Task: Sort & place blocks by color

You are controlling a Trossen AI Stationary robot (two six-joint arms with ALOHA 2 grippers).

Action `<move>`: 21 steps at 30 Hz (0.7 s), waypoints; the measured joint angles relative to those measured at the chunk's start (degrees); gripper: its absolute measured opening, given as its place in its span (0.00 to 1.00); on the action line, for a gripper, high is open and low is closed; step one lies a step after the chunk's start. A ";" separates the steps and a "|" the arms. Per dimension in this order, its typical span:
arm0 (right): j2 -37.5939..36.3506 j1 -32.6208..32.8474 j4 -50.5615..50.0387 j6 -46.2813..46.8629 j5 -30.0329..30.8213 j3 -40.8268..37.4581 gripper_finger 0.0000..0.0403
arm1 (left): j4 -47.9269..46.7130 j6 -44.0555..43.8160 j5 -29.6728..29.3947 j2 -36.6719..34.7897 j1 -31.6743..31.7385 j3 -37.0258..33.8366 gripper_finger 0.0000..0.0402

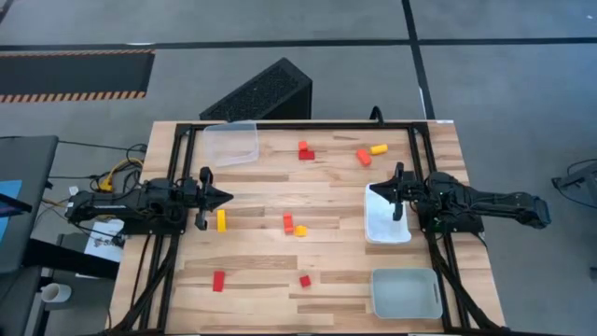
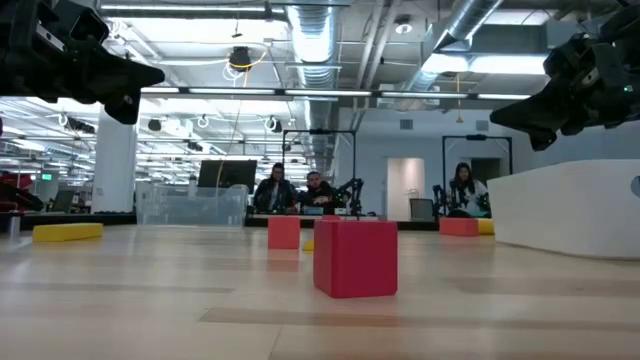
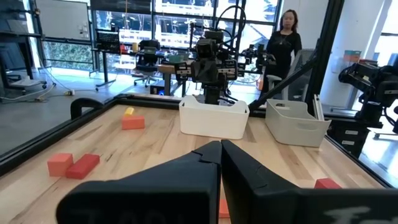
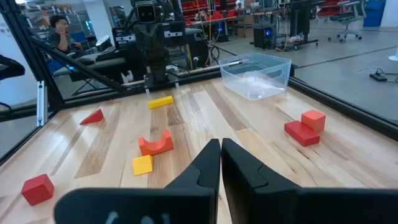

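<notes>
I am looking down on a wooden bench (image 1: pixel 326 271) carrying 3 plastic trays: a clear tray (image 1: pixel 230 144) at the far left corner, a white tray (image 1: pixel 384 224) under my right arm, and a second pale tray (image 1: pixel 406 291) at the near right corner. None of them is holding a block that I can see.

My left gripper (image 1: pixel 222 197) is hanging over the bench's left side with its jaws pressed together on nothing. My right gripper (image 1: pixel 375 189) is hovering at the white tray's inner edge, jaws likewise together and empty.

The blocks are lying scattered and well apart from the trays. A yellow bar (image 1: pixel 221 220) is sitting just beside my left jaws. Near the middle, an orange piece (image 1: pixel 288 223) is touching a yellow cube (image 1: pixel 300 231). At the far side, 2 red blocks (image 1: pixel 305 151) are lying together, and an orange block (image 1: pixel 364 157) is lying beside a yellow bar (image 1: pixel 379 148). Toward the near edge, a red bar (image 1: pixel 218 281) and a red cube (image 1: pixel 305 280) are sitting apart.

I am judging these to be light, rigid and hard-faced, so they are not going to crush, though smooth sides may slip or skate on the wood. I am planning to open first, then pinch each bar across its narrow width at mid-length, and each cube on 2 opposite flat faces. The touching pairs are needing care.
</notes>
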 joint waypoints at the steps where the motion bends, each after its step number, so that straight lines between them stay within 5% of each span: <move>1: 0.00 0.00 0.00 0.00 0.00 0.01 0.10 | -0.01 0.08 0.00 -0.01 -0.01 0.00 0.00; 21: 0.00 0.00 0.00 -0.02 0.02 0.01 0.10 | 0.21 3.02 -1.06 -0.01 -0.01 0.01 0.00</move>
